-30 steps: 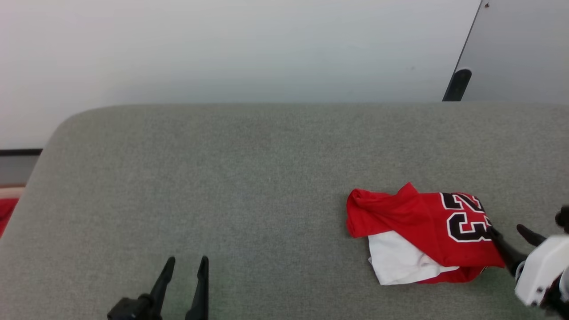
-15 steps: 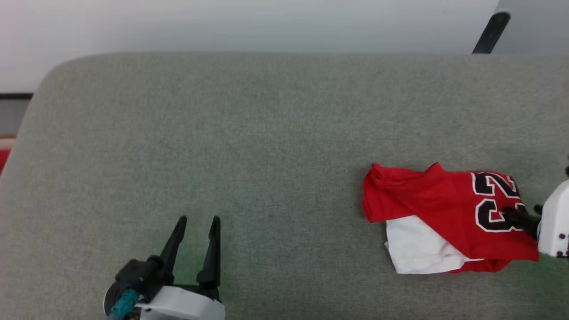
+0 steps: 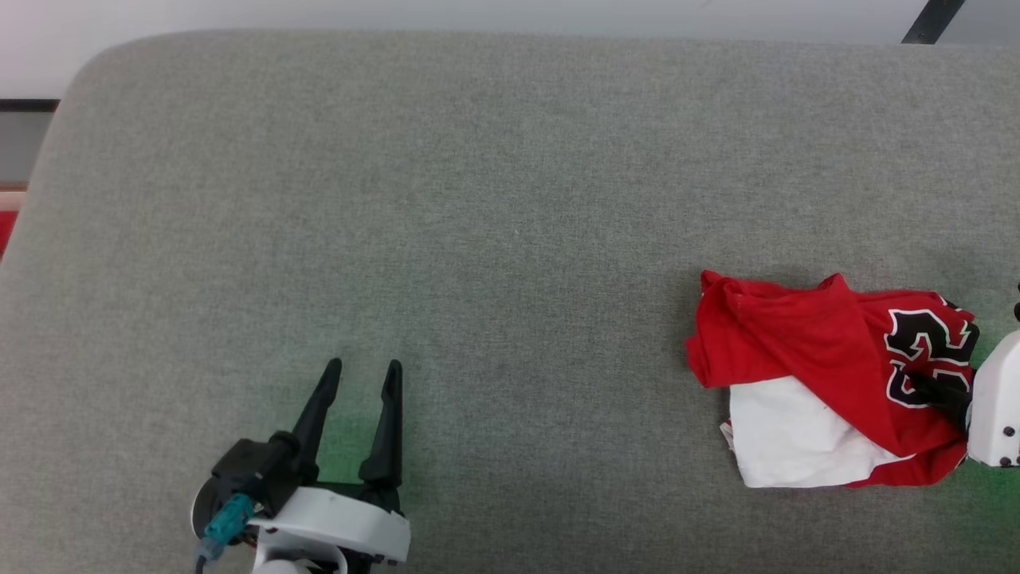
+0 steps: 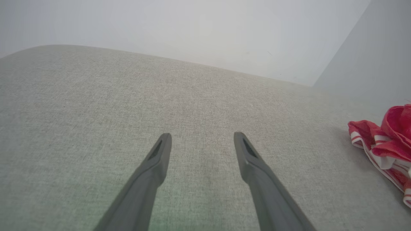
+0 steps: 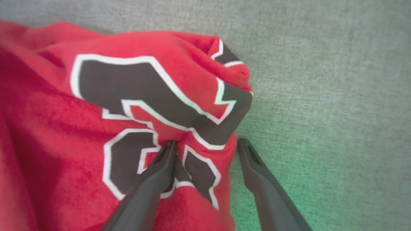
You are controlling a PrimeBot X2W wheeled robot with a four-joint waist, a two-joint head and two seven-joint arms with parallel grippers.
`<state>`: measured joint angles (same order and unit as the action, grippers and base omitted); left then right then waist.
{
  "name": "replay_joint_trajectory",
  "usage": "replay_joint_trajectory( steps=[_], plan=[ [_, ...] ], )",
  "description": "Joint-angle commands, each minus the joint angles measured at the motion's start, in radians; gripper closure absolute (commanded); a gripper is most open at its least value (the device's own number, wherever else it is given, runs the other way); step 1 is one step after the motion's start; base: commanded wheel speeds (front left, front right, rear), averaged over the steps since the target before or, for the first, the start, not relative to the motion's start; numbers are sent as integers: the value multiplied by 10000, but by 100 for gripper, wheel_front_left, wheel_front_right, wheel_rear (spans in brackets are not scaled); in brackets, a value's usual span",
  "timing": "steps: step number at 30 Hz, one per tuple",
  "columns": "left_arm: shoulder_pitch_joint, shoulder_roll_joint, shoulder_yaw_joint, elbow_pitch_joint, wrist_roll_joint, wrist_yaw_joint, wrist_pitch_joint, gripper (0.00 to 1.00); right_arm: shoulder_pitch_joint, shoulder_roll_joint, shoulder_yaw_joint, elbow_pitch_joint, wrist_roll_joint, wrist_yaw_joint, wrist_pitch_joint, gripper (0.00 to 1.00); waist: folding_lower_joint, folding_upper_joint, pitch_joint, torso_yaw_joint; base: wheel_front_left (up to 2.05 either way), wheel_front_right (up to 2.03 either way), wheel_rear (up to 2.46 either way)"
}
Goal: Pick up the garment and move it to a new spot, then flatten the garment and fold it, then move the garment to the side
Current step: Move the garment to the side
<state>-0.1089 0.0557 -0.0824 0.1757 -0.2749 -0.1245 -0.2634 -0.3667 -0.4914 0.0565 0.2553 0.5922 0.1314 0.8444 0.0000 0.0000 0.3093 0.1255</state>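
The garment (image 3: 805,359) is a red jersey lying bunched on the grey padded surface at the right, with a white panel at its near side and black white-outlined numerals. In the right wrist view my right gripper (image 5: 207,141) is open over the garment's (image 5: 96,128) edge: one finger presses on the numerals, the other rests on the grey fabric beside it. Its white wrist (image 3: 996,399) shows at the head view's right edge. My left gripper (image 3: 362,367) stands open and holding nothing at the lower left, far from the garment. The left wrist view shows that gripper (image 4: 202,135) and the garment's striped trim (image 4: 385,144).
The grey padded surface (image 3: 478,239) stretches wide, with a rounded far-left corner. A pale wall runs behind it, and a dark slanted bar (image 3: 928,24) stands at the upper right. A red strip (image 3: 4,231) lies past the left edge.
The head camera has tilted down, shifting the whole picture. My right gripper has moved in onto the garment's numerals, and the cloth there has bunched up. The left gripper stays open.
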Motion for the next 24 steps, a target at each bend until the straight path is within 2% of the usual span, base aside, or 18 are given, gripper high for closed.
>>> replay_joint_trajectory(
  steps=[1,6,13,24],
  plan=[
    [-157,-29,3,34,112,-61,-7,0,483,424,452,426,75,-18,-173,100,0,0,10,-9,0,0,0],
    [-277,-32,43,-42,247,-76,-7,0,429,230,502,394,283,-22,-1106,100,0,0,-128,-160,0,0,0],
    [-264,-36,187,-628,496,-68,-7,0,168,-182,279,38,481,-27,-2667,100,0,0,-185,-765,0,0,0],
    [-653,332,-117,-1374,620,-71,-2,0,-309,-813,-518,-146,808,-19,-3993,100,0,0,200,-1936,0,0,0]
  ],
)
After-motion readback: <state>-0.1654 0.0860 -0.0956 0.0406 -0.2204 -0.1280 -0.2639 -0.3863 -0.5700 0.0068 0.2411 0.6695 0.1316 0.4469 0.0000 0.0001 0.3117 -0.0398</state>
